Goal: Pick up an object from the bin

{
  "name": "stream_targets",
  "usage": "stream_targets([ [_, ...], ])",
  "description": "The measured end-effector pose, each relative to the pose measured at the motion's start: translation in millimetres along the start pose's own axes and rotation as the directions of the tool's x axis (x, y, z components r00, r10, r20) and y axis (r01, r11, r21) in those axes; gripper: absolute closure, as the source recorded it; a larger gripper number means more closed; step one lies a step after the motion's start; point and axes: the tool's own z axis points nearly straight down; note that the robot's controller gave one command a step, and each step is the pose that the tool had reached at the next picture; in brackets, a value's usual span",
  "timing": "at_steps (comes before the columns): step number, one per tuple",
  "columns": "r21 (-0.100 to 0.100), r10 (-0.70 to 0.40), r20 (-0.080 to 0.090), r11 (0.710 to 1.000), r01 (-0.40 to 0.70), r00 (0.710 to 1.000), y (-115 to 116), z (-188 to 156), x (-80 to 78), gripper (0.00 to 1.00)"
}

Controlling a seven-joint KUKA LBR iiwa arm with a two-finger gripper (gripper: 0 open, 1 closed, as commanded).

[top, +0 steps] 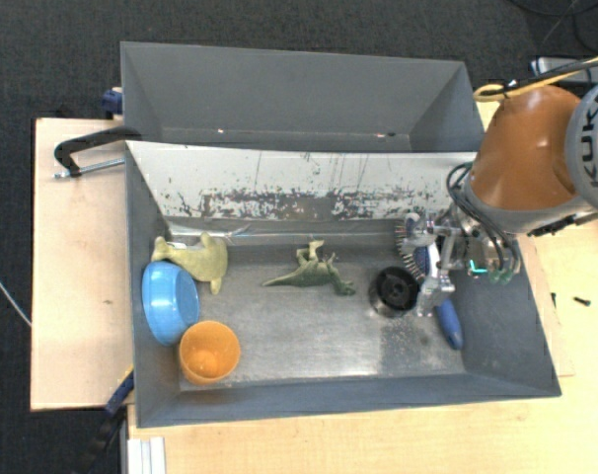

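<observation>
My gripper [439, 263] hangs low at the right end of the bin, close to the right wall. Just left of it lies a black round cap-like thing [395, 287] on the bin floor. A blue-handled tool [449, 325] lies directly below the gripper, its handle pointing toward the front right corner. The tool's upper end runs up beside the gripper, and I cannot make out whether they touch. A green toy dinosaur [313, 270] stands in the middle of the bin, well left of the gripper.
At the left end sit a blue bowl [168, 302], an orange cup [209, 351] and a pale yellow-green toy animal [200, 258]. The arm's orange cover hangs over the bin's right rim.
</observation>
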Motion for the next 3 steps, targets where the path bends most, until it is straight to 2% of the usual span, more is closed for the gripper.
stream_targets([
  [1,0.001,-0.365,0.003,0.931,0.365,0.931,6,59,-10.9,0.0],
  [2,0.003,-0.364,0.007,0.931,0.364,0.931,6,57,-12.1,1.0],
  [3,0.01,-0.386,0.02,0.922,0.386,0.922,18,-86,2.0,1.0],
])
